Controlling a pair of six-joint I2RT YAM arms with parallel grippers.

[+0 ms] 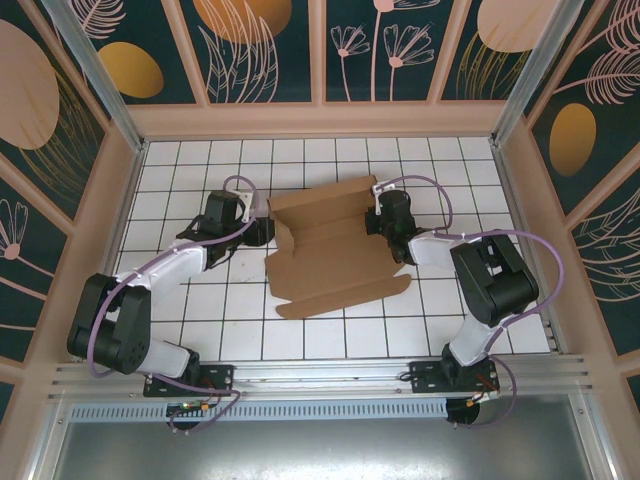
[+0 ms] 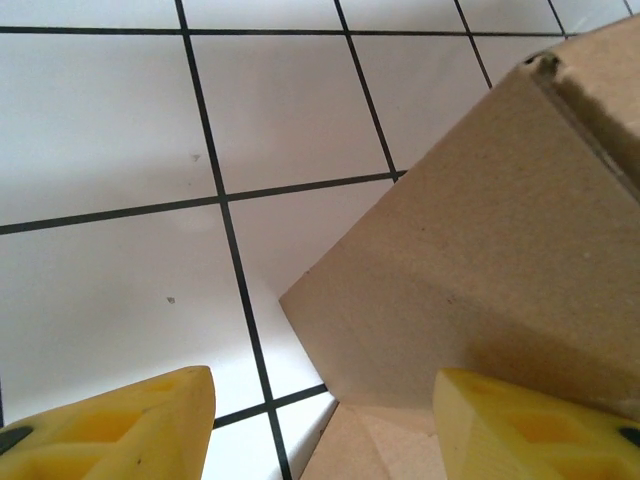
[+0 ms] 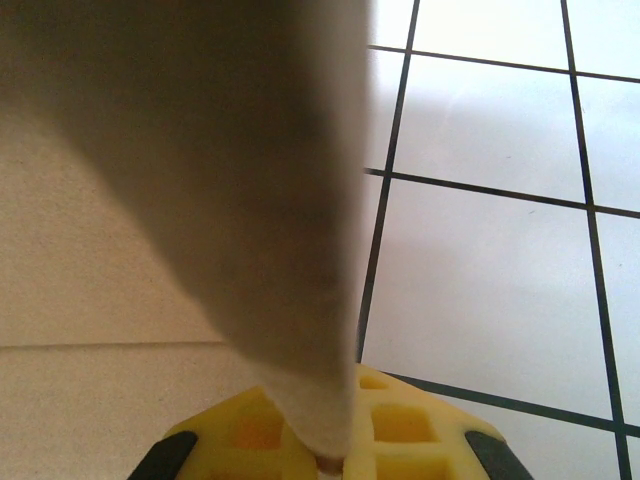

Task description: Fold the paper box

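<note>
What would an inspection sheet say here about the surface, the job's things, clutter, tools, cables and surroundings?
Surface: white tiled table with dark grid lines.
Job's things: paper box, brown cardboard, partly folded, lying mid-table with its far panel raised.
Clutter: nothing seen.
Tools: left tool open at the box's left corner; right tool shut on a flap of the box at its right side.
Cables: purple cables loop along both arms, off the cardboard.
Surroundings: dark floral wall panels on three sides; metal rail along the near edge.
</note>
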